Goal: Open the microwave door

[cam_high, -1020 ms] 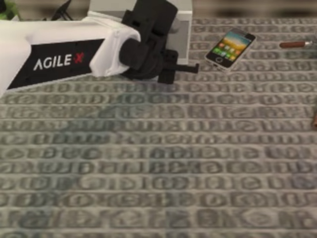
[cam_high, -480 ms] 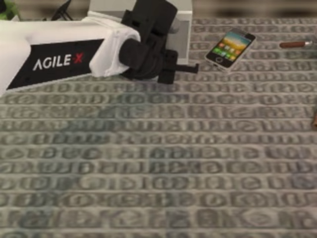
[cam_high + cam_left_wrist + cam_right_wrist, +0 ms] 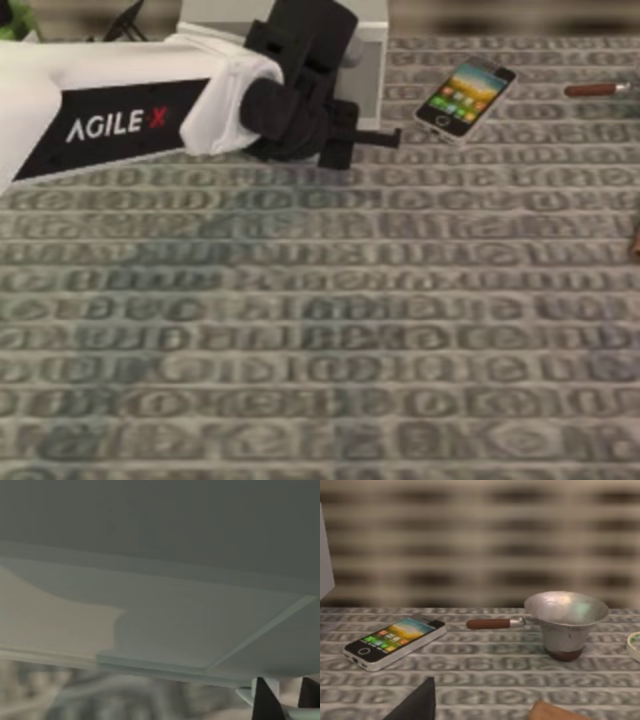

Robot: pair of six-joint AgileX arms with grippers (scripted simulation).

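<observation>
Silver-white and boxy, the microwave [image 3: 372, 60] sits at the far edge of the table, at about eleven o'clock from the table's middle in the top view, and most of it is hidden under my left arm. The microwave door [image 3: 165, 615] fills the left wrist view as a pale flat panel seen from very close, one long straight edge running slantwise across it. In these pictures the door looks flush with the body, so I judge it not yet swung out.

The left gripper [image 3: 385, 137] is right at the microwave's front, at its near corner, with a dark finger pointing toward three o'clock along the front face. From the top view I cannot tell whether the jaws are parted or closed, nor whether they have hold of the door's edge; the wrist view shows only dark finger tips [image 3: 263, 702] at its rim.

The left arm is plainly the nearer one. The right arm is out of the top view; its wrist camera looks across a phone [image 3: 395, 642] and a metal pot [image 3: 566, 622] with a brown handle, both at two to three o'clock from the microwave, apart from the door.
</observation>
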